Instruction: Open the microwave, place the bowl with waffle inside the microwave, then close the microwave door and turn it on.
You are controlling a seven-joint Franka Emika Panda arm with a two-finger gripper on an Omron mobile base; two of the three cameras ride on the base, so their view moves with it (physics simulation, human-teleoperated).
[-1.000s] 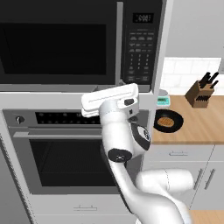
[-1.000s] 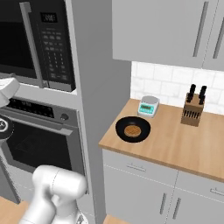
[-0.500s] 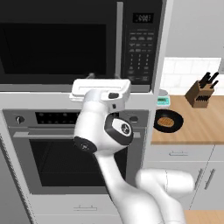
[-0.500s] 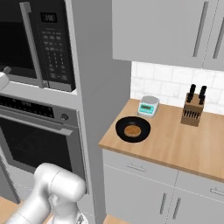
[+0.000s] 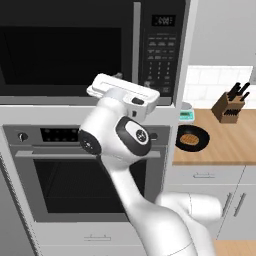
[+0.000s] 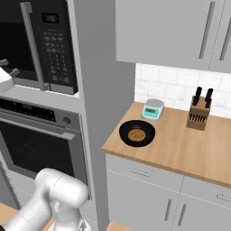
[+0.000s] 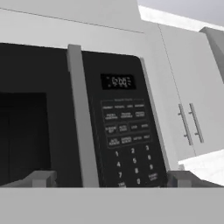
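Gripper point(image 7: 109, 178): fingers spread wide, holding nothing, aimed at the door handle point(image 7: 81, 118) (probably to pull).
Microwave door point(image 5: 67, 47): shut.
Bowl with waffle point(image 6: 136, 133): waiting on the counter point(image 6: 189, 146), beside the scale point(image 6: 153, 109).

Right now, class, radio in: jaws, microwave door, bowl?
Jaws open, empty, facing tall grey bar handle. Black glass microwave door shut. Small black bowl with waffle on wooden counter.

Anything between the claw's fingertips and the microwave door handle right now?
No. In the hand view the stretch is bare: the open claw faces the microwave door's handle, apart from it.
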